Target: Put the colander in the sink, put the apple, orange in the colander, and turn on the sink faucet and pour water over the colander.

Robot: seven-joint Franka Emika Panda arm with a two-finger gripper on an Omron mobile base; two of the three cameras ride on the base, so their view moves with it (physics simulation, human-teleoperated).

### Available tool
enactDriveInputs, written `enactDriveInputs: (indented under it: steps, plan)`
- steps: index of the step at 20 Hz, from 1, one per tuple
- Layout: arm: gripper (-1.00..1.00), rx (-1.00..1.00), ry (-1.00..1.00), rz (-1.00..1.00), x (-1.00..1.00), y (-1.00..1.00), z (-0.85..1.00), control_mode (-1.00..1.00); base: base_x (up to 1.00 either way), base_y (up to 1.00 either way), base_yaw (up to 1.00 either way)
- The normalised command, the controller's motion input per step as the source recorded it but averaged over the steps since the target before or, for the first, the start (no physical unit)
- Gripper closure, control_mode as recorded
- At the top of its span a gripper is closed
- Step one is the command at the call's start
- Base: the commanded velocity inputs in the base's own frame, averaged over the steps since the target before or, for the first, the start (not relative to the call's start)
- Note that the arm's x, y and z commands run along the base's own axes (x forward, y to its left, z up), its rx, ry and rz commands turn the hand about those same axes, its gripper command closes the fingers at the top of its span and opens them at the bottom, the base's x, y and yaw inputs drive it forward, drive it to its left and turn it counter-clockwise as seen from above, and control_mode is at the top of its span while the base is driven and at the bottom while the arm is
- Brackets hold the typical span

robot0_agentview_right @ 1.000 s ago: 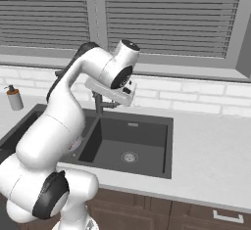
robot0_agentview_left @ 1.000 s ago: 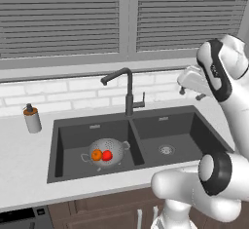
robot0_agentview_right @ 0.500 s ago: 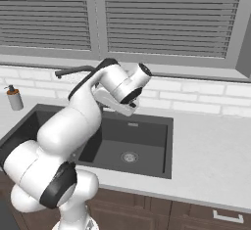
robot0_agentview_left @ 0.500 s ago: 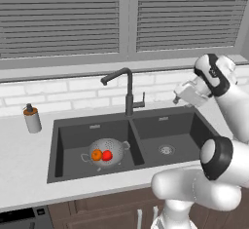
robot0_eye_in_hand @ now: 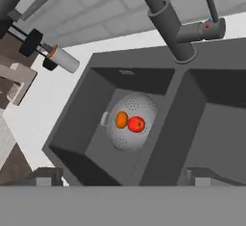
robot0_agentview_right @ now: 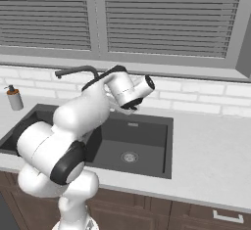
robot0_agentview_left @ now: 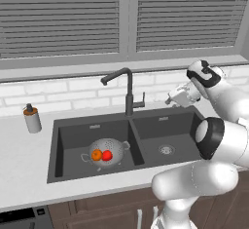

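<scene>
The colander (robot0_agentview_left: 107,151) sits in the left basin of the sink (robot0_agentview_left: 73,174), with the orange (robot0_agentview_left: 97,155) and apple (robot0_agentview_left: 107,155) inside. The pincer (robot0_agentview_left: 171,98) is spread wide, holding nothing, right of the faucet (robot0_agentview_left: 128,90).

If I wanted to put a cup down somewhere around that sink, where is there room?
The right basin of the sink holds just its drain. Bare counter stretches right of it. The left basin is crowded: the colander with apple and orange. A soap dispenser stands left.

A soap dispenser (robot0_agentview_left: 32,119) stands on the counter (robot0_agentview_left: 19,160).
</scene>
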Motion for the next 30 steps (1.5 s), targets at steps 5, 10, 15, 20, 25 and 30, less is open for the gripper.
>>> enactDriveInputs:
  steps: [5,10,15,20,25,30]
  plan:
    - [-1.0,0.0,-0.16,0.0,0.43,0.0,-0.3,-1.0,0.0,0.0,0.0]
    - [-1.0,0.05,-0.02,0.0,0.59,0.04,-0.31,-1.0,0.0,0.0,0.0]
    - [-1.0,0.12,0.0,0.0,0.72,0.12,-0.22,-1.0,0.0,0.0,0.0]
    - [-1.0,0.11,0.0,0.0,0.72,0.06,-0.23,-1.0,0.0,0.0,0.0]
    - [-1.0,0.08,0.0,0.0,0.7,0.0,-0.36,-1.0,0.0,0.0,0.0]
    - [-1.0,0.08,0.0,0.0,0.67,0.04,-0.3,-1.0,0.0,0.0,0.0]
